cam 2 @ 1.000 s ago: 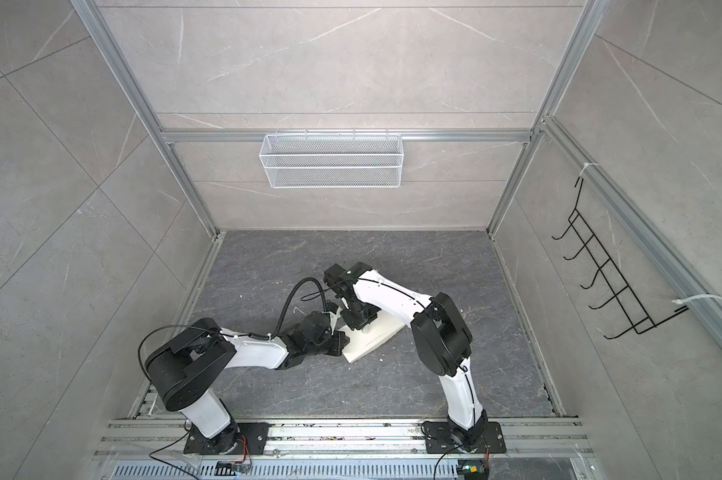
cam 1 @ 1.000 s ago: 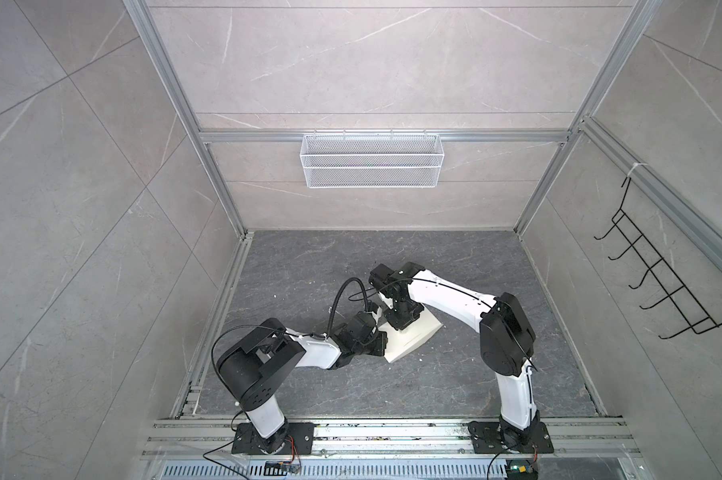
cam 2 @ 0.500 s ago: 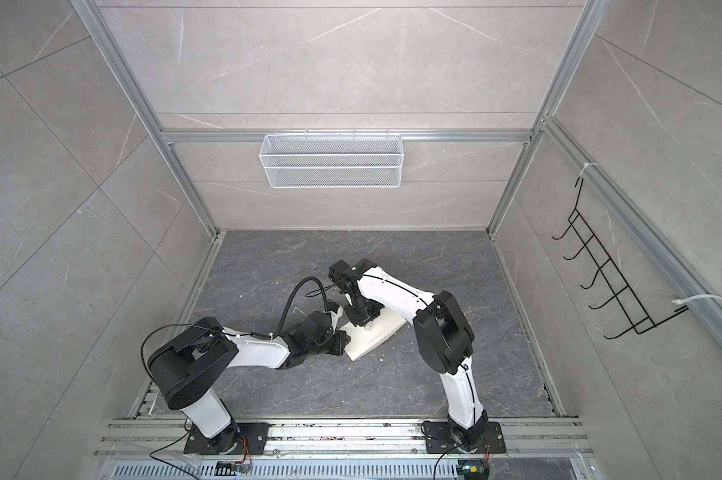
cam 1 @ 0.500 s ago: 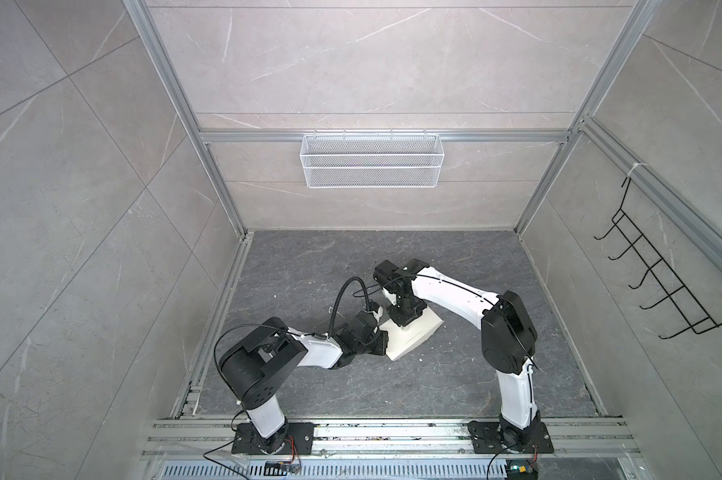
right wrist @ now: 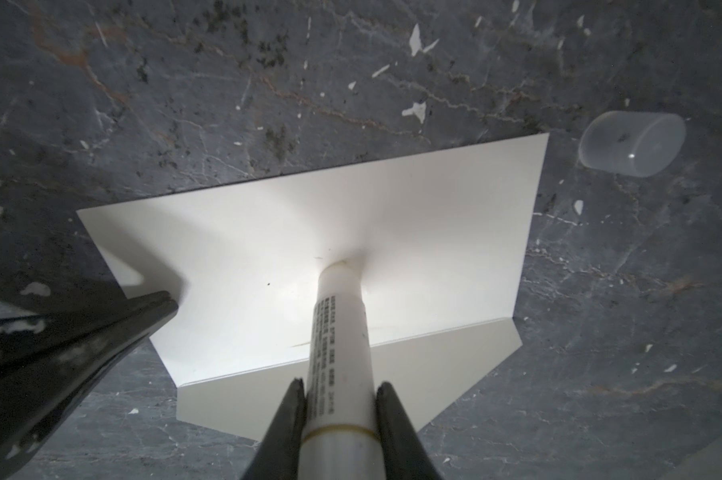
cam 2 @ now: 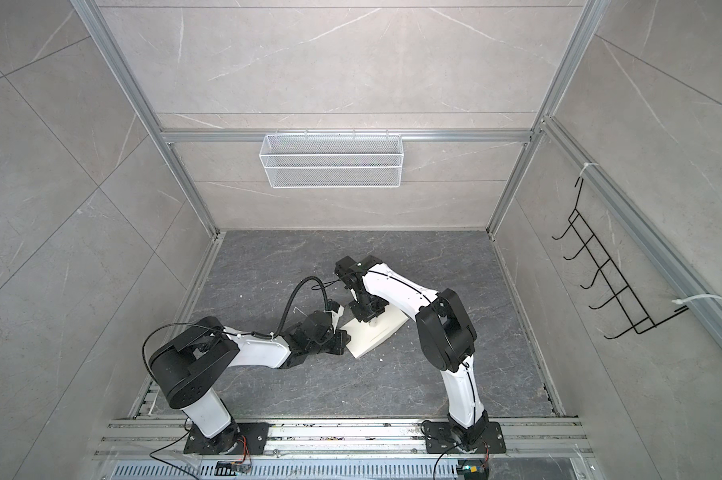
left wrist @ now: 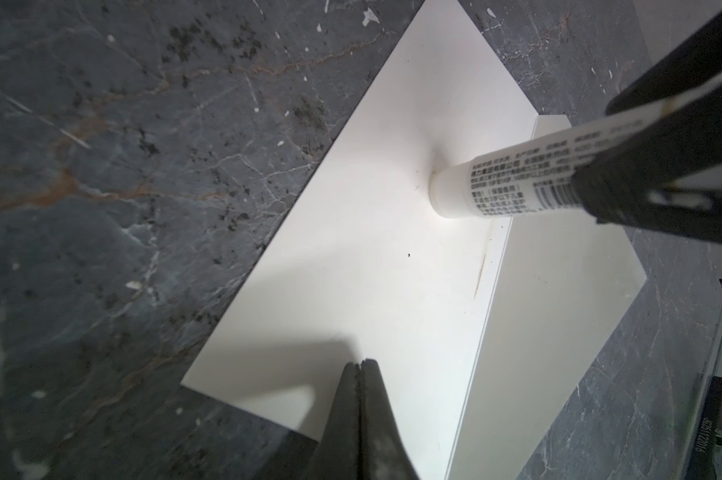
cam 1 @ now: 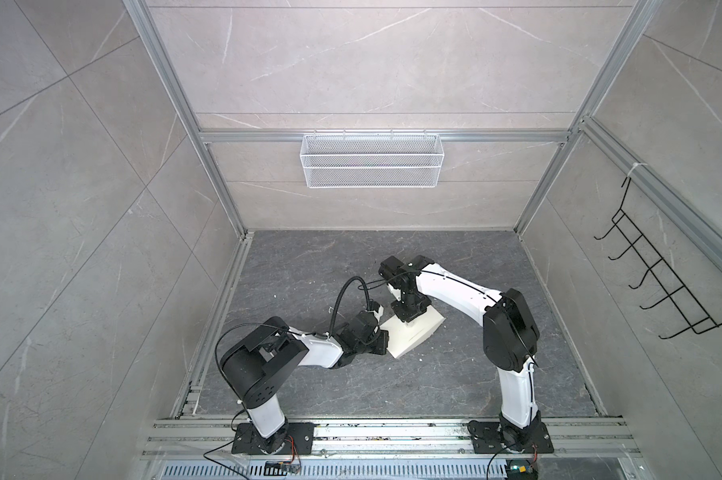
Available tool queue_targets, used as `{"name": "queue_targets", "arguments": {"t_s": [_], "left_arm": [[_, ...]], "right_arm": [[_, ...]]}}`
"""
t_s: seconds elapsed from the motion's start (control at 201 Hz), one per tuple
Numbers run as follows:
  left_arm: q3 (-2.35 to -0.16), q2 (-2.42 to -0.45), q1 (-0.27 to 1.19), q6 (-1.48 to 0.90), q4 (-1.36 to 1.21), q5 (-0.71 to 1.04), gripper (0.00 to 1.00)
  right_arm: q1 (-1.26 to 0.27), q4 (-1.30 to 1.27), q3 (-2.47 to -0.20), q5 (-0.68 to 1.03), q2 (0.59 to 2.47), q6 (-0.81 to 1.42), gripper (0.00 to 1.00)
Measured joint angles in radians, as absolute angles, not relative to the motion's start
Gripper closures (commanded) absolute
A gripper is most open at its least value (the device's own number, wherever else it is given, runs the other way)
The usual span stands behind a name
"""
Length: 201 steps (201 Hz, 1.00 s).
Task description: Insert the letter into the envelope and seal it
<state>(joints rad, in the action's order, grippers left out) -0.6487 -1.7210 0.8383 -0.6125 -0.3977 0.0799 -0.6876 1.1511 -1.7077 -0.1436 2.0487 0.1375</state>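
Observation:
The cream-white envelope (cam 1: 419, 332) (cam 2: 378, 332) lies flat on the dark stone floor, its pointed flap (right wrist: 455, 365) (left wrist: 559, 316) open. My right gripper (right wrist: 338, 384) (cam 1: 409, 321) is shut on a small white printed tube (right wrist: 340, 324) (left wrist: 496, 183), held upright. The tube's tip presses on the envelope's body (right wrist: 309, 232) near the flap fold. My left gripper (left wrist: 360, 363) (cam 1: 386, 340) is shut, empty, and its tips rest on the envelope's short end (left wrist: 309, 374). The letter is out of view.
A translucent cap (right wrist: 631, 143) lies on the floor just off the envelope's corner. Small white scraps dot the floor. A wire basket (cam 1: 372, 166) hangs on the back wall and a black hook rack (cam 1: 663, 291) on the right wall.
My right gripper has shifted the tube slightly along the envelope. The left gripper has stayed in place on the envelope's end.

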Motion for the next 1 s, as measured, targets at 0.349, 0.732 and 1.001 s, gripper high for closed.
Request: {"name": "queue_targets", "arguments": {"t_s": [0.349, 0.732, 1.001], "left_arm": [[-0.651, -1.725, 0.840, -0.612, -0.403, 0.078, 1.00], [-0.651, -1.725, 0.842, -0.612, -0.403, 0.075, 1.00], [-0.651, -1.725, 0.842, -0.612, -0.403, 0.071, 1.00]], "right_arm": [[-0.652, 1.151, -1.710, -0.158, 2.054, 0.127, 1.00], [-0.614, 1.151, -1.734, -0.175, 2.073, 0.120, 1.00], [-0.605, 1.151, -1.741, -0.195, 2.080, 0.120, 1.00]]}}
